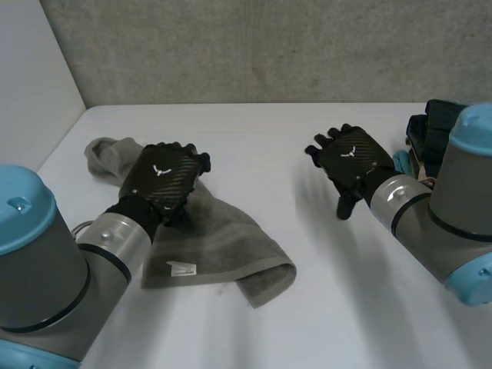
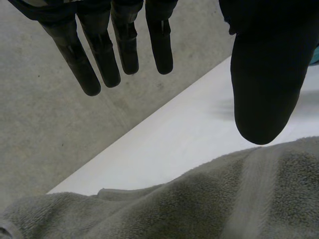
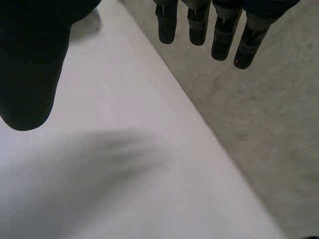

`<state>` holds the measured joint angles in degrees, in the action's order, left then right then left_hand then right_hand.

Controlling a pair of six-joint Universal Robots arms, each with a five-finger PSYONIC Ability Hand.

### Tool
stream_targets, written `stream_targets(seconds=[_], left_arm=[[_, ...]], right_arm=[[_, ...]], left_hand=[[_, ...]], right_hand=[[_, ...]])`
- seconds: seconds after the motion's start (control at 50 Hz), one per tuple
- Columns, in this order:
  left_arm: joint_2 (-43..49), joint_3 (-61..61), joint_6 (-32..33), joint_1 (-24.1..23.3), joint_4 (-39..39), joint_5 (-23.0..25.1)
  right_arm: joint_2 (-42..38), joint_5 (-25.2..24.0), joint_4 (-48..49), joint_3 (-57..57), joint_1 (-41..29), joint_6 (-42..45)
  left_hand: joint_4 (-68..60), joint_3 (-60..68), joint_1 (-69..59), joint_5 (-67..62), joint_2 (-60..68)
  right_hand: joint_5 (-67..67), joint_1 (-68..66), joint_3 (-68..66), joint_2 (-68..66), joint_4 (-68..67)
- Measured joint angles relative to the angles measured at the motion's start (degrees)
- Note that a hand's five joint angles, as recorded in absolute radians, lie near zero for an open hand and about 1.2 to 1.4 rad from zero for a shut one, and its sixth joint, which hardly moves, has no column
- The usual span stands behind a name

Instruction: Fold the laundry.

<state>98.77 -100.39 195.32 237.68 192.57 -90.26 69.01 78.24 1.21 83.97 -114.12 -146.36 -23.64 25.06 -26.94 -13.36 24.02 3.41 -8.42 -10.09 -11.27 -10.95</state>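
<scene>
A grey-green towel [image 1: 219, 246] lies crumpled on the white table [image 1: 323, 307] at the left, a white label showing near its front edge. My left hand [image 1: 163, 181] hovers above the towel's middle, open, with nothing between fingers and thumb. In the left wrist view the towel [image 2: 209, 199] lies under the palm, and the straight fingers [image 2: 99, 55] are clear of it. My right hand [image 1: 352, 160] is raised over bare table to the right of the towel, open and empty. Its fingers [image 3: 219, 30] hang straight above the table's edge in the right wrist view.
Dark objects [image 1: 430, 127] sit at the table's far right edge behind my right arm. A grey wall [image 1: 269, 46] stands behind the table and a white panel [image 1: 31, 84] at the left.
</scene>
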Motion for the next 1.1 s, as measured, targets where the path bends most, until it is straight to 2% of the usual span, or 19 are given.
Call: stream_targets(seconds=[0.02,0.04,0.1,0.2,0.3,0.42,0.52,0.7,0.76,0.78,0.8,0.82,0.84,0.88,1.02,1.1], left_arm=[[-0.06,0.03,0.03,0.13,-0.05,0.00],[-0.12,0.06,0.11,0.43,-0.20,0.00],[-0.14,0.05,0.19,0.99,-0.49,0.01],[-0.28,-0.08,0.19,2.40,-1.28,-0.02],[-0.73,-0.16,0.08,3.86,-1.79,-0.07],[-1.25,-0.25,-0.08,5.09,-1.91,-0.10],[-1.34,-0.48,-0.12,5.26,-1.87,-0.11],[-1.38,-0.92,-0.12,5.10,-1.80,-0.10],[-1.36,-0.99,-0.12,5.08,-1.78,-0.07],[-1.35,-1.03,-0.12,5.08,-1.77,-0.07],[-1.34,-1.06,-0.12,5.08,-1.77,-0.07],[-1.33,-1.13,-0.12,5.07,-1.76,-0.07],[-1.33,-1.18,-0.12,5.06,-1.75,-0.07],[-1.32,-1.29,-0.12,5.04,-1.73,-0.05],[-1.30,-1.49,-0.12,5.06,-1.66,-0.04],[-1.33,-1.52,-0.12,5.14,-1.66,-0.07]], right_arm=[[0.17,-0.03,-1.05,-0.36,-0.30,-1.85],[0.61,-0.20,-4.64,-1.55,-1.37,-8.27],[0.77,-0.48,-8.42,-2.57,-2.68,-15.56],[0.48,-0.94,-11.88,-2.27,-5.53,-24.47],[-0.31,-0.85,-10.23,-0.21,-8.82,-26.87],[-2.46,-0.08,-3.08,2.87,-12.76,-25.19],[-5.43,1.89,0.89,4.09,-15.23,-20.60],[-9.36,9.37,4.60,4.01,-16.64,-14.21],[-10.07,11.49,6.01,3.90,-16.79,-13.16],[-10.23,12.11,6.57,3.88,-16.80,-12.73],[-10.31,12.52,6.99,3.88,-16.81,-12.42],[-10.39,13.23,7.81,3.87,-16.79,-11.83],[-10.40,13.78,8.71,3.93,-16.75,-11.25],[-10.25,14.66,10.65,4.23,-16.57,-10.24],[-9.09,15.62,14.91,5.72,-14.98,-7.51],[-8.21,15.21,14.47,6.36,-11.26,-5.84]], left_hand=[[0.00,0.00,0.00,0.00,0.00],[0.00,0.00,0.00,0.00,-0.01],[0.00,0.00,0.00,0.00,-0.01],[0.00,0.00,0.00,0.00,0.00],[0.00,0.00,0.00,0.00,-0.01],[0.00,0.00,0.00,0.00,-0.01],[0.00,0.00,0.00,0.00,-0.01],[0.00,0.00,0.00,0.00,0.00],[0.00,0.00,0.00,0.00,-0.01],[0.00,0.00,0.00,0.00,-0.01],[0.00,0.00,0.00,-0.01,-0.01],[0.00,0.00,0.00,0.00,-0.01],[0.00,0.00,0.00,0.00,-0.01],[0.00,0.00,0.00,0.00,-0.01],[0.00,0.00,0.00,0.00,-0.01],[0.00,0.00,0.00,0.00,-0.01]], right_hand=[[0.00,0.00,0.00,0.00,0.00],[0.00,0.00,0.00,0.00,0.00],[0.00,0.00,0.00,0.00,0.00],[0.00,0.00,0.00,0.00,0.00],[0.00,0.00,0.00,0.00,0.00],[0.00,0.00,0.00,0.00,0.00],[0.01,-0.23,-0.55,-0.14,-0.11],[2.01,-4.23,-4.97,-3.36,-3.51],[10.76,-13.20,-14.79,-13.74,-13.77],[20.11,-21.93,-24.35,-24.21,-23.39],[22.11,-23.72,-26.35,-25.26,-25.44],[35.05,-34.07,-39.15,-38.88,-38.28],[35.05,-34.07,-39.15,-38.88,-38.28],[49.19,-45.79,-53.25,-52.57,-52.66],[53.42,-48.16,-57.35,-55.80,-56.95],[53.42,-48.16,-57.35,-55.80,-57.02]])
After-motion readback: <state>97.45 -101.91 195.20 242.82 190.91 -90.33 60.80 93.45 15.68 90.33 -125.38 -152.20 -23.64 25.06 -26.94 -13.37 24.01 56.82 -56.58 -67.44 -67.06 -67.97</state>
